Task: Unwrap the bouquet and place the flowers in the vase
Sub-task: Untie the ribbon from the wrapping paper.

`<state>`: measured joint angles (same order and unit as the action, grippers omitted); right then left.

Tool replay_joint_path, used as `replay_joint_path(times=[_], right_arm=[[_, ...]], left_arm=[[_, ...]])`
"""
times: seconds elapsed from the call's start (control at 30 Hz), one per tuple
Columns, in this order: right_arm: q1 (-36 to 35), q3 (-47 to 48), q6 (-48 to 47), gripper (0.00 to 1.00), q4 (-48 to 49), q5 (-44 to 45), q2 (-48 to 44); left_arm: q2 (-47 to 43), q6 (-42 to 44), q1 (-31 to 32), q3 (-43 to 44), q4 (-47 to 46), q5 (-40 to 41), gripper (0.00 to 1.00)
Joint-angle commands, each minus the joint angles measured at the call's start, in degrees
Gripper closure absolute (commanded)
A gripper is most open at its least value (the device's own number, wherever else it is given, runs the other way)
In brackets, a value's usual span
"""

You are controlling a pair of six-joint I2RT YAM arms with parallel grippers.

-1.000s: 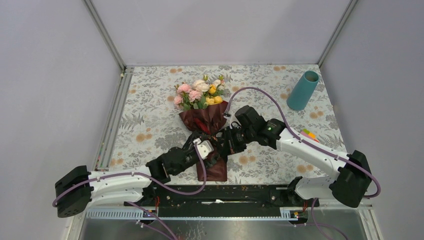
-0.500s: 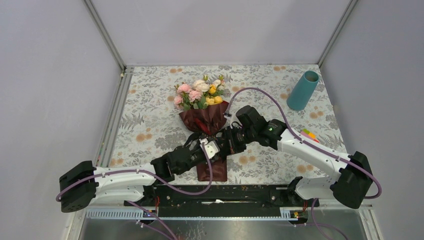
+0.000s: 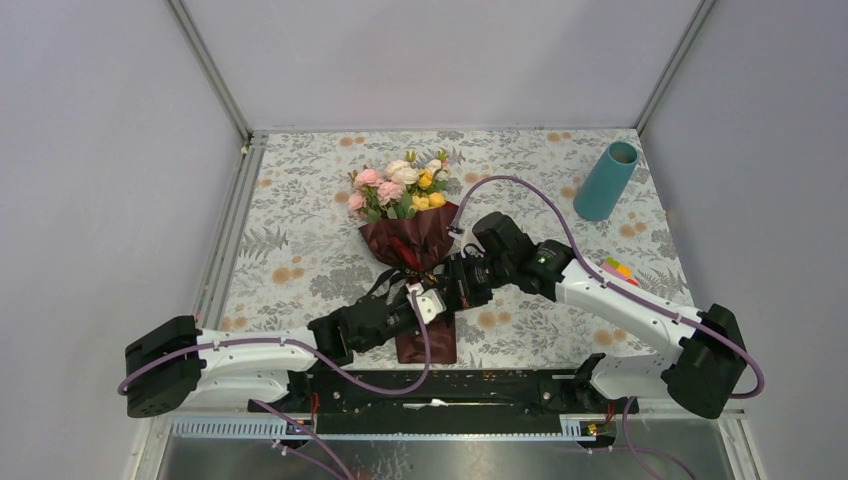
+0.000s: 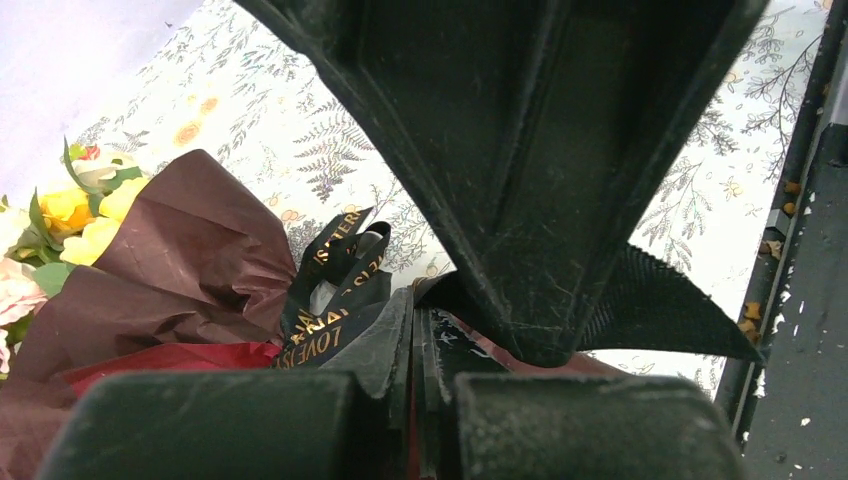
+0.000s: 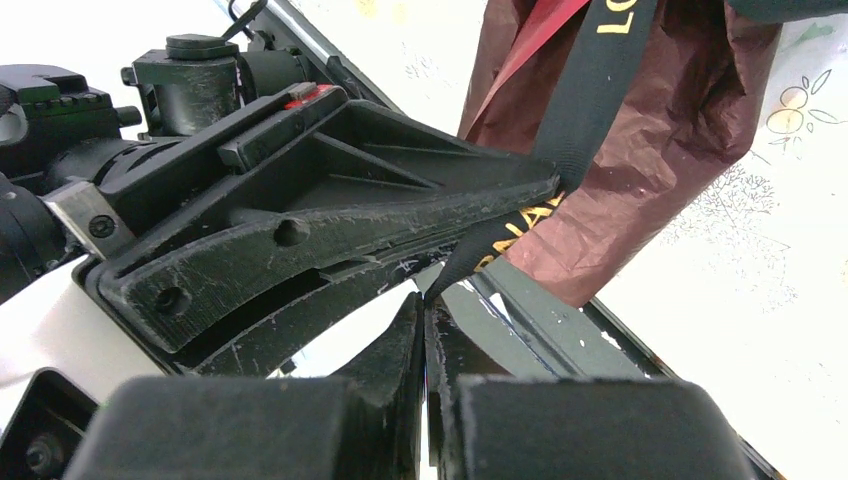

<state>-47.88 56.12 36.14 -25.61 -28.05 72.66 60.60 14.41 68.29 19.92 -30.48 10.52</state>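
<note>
The bouquet (image 3: 408, 235) lies mid-table, its pink, cream and yellow flowers (image 3: 395, 188) pointing to the far side and its stems wrapped in maroon paper (image 4: 190, 270). A black ribbon (image 5: 585, 100) with gold lettering runs down from the wrap. Both grippers meet at the bouquet's neck. My left gripper (image 4: 428, 315) is shut, with a thin strip of the ribbon between its pads. My right gripper (image 5: 425, 300) is shut on the ribbon's end. In the top view the left gripper (image 3: 440, 296) and the right gripper (image 3: 452, 287) almost touch. The teal vase (image 3: 606, 180) stands upright at the far right.
A small multicoloured block toy (image 3: 619, 269) lies just behind the right forearm. A metal rail (image 3: 225, 250) runs along the table's left edge. The black base bar (image 3: 450, 385) lies just below the bouquet's stem end.
My left arm has reached further right to the bouquet's neck and its jaws have gone from wide open to shut on the ribbon. The right arm and the bouquet have hardly moved.
</note>
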Motion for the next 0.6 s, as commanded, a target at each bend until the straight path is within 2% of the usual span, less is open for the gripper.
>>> replay_joint_path(times=[0.0, 0.07, 0.27, 0.43, 0.57], right_arm=[[0.2, -0.5, 0.0, 1.0, 1.2, -0.1, -1.8], [0.2, -0.7, -0.1, 1.0, 1.1, 0.7, -2.3], [1.0, -1.7, 0.0, 0.69, 1.2, 4.7, -5.7], [2.1, -3.5, 0.4, 0.51, 1.0, 9.1, -9.9], [2.3, -5.6, 0.5, 0.36, 1.1, 16.9, -13.8]], left_arm=[[0.0, -1.9, 0.4, 1.4, -4.8, 0.4, 1.0], [-0.2, -4.1, 0.4, 0.8, -5.9, 2.7, 1.0], [-0.7, -12.9, 0.2, -1.5, -8.1, 9.5, 1.0], [-2.8, -22.3, -0.6, -3.2, -6.6, 13.1, 1.0], [-5.6, -32.1, -1.5, -3.8, -2.4, 16.9, 1.0]])
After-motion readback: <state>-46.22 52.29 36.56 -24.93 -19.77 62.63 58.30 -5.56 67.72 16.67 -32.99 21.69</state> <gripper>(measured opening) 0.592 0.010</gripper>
